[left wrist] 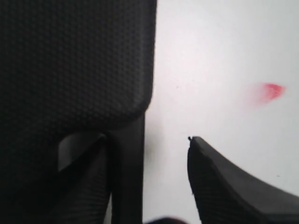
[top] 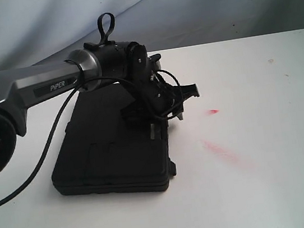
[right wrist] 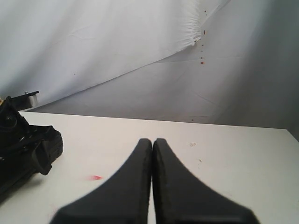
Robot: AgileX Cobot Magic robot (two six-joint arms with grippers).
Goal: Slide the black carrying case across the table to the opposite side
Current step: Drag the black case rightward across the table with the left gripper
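Observation:
The flat black case [top: 109, 148] lies on the white table [top: 274, 176], left of the middle in the exterior view. My left gripper [top: 167, 122] hangs over the case's right edge. In the left wrist view the left gripper [left wrist: 145, 140] is open and straddles that edge. One of its fingers [left wrist: 88, 186] is over the textured case [left wrist: 70, 60]. The other is over bare table [left wrist: 210, 56], clear of the case's side. My right gripper [right wrist: 152, 140] is shut on nothing, high over the table [right wrist: 233, 154] and away from the case. It is out of the exterior view.
Red smears [top: 213, 111] [top: 222, 150] mark the table right of the case. A black cable [top: 45, 157] loops from the left arm [top: 52, 85] past the case's left side. A grey cloth backdrop [top: 181, 2] rises behind the table's far edge.

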